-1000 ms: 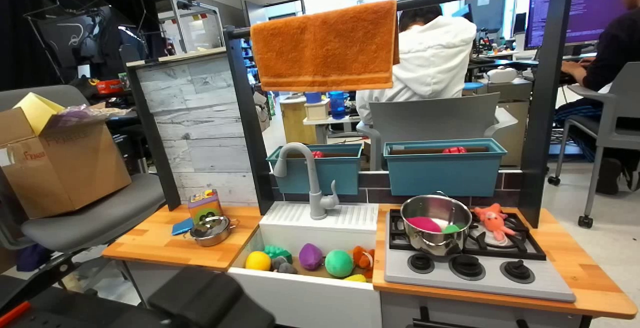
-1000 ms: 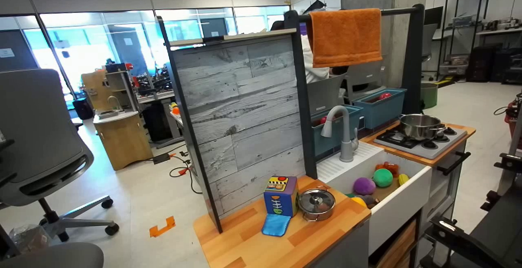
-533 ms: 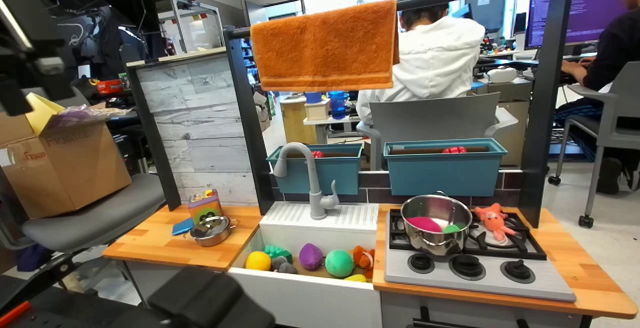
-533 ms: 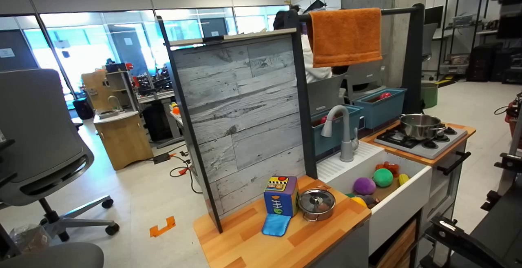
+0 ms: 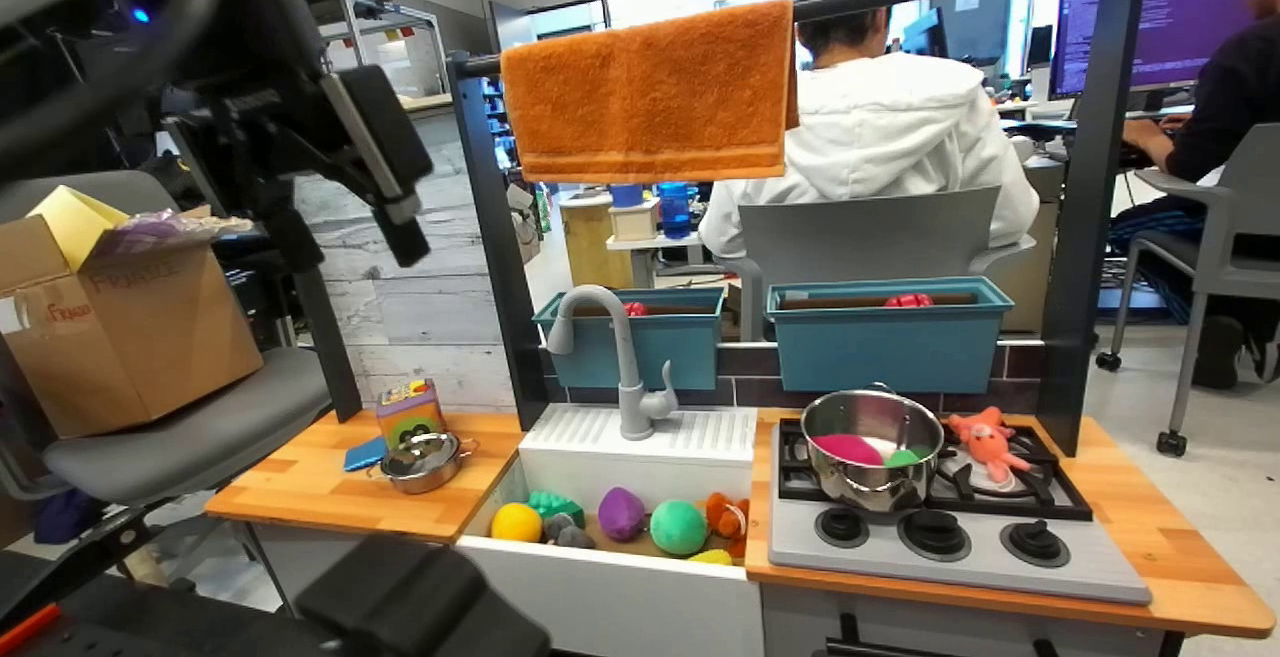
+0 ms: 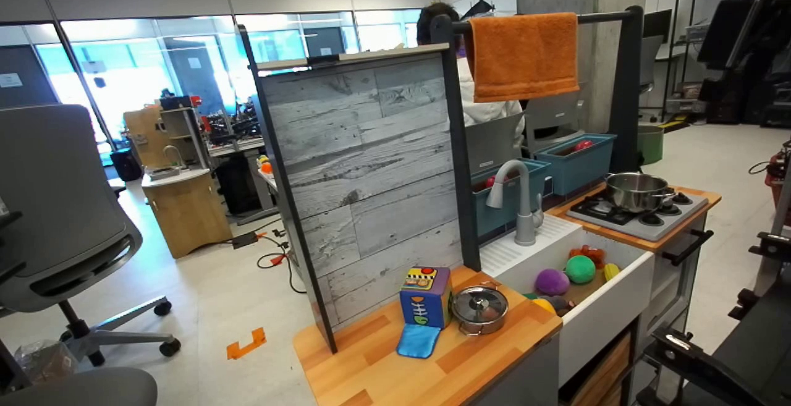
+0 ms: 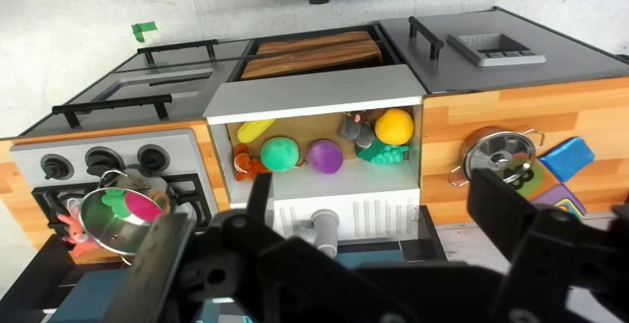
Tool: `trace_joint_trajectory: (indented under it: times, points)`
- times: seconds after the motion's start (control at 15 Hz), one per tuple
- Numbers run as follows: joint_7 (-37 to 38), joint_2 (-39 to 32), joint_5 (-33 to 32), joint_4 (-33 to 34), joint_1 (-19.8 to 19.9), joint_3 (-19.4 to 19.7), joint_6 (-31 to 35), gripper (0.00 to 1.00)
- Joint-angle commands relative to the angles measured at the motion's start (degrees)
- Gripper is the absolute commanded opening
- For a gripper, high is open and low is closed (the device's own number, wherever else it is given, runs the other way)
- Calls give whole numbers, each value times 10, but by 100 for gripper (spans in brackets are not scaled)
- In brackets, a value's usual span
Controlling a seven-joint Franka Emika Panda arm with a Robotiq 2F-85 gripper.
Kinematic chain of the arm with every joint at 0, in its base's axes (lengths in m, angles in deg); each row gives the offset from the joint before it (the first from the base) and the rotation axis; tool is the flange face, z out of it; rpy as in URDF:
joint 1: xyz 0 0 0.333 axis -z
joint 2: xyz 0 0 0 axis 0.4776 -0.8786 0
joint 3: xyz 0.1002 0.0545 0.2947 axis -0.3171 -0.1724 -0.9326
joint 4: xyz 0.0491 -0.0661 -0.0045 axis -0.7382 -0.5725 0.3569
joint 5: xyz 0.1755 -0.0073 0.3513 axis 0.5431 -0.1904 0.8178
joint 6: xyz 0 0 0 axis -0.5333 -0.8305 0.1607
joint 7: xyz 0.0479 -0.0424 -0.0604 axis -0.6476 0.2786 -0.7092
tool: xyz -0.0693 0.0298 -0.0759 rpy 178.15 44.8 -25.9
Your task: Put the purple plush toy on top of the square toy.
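Note:
The purple plush toy is a round purple lump in the sink basin, beside the green ball. It also shows in the other views. The square toy is a patterned soft cube with a blue flap on the wooden counter; it also shows in an exterior view. In the wrist view the square toy is partly hidden by a finger and the lidded pot. My gripper is open and empty, high above the counter; in the wrist view its fingers stand wide apart.
A lidded steel pot stands against the square toy. A grey faucet rises behind the sink. The sink also holds a yellow ball and other toys. An open pot stands on the stove. A panel rises behind the counter.
My gripper has come into an exterior view from the upper left, moving right and down. It also enters the upper right in an exterior view. The toys have not moved.

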Motion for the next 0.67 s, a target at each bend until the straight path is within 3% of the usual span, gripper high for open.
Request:
trace_joint_trajectory:
  times: [0.0, 0.2, 0.6]
  points:
    - [-72, -127, 34, 107, 0, 39, 14, 100]
    - [-116, -200, 105, 208, 3, 47, -9, 100]
    - [-119, -383, 156, 409, 35, -10, -60, 100]
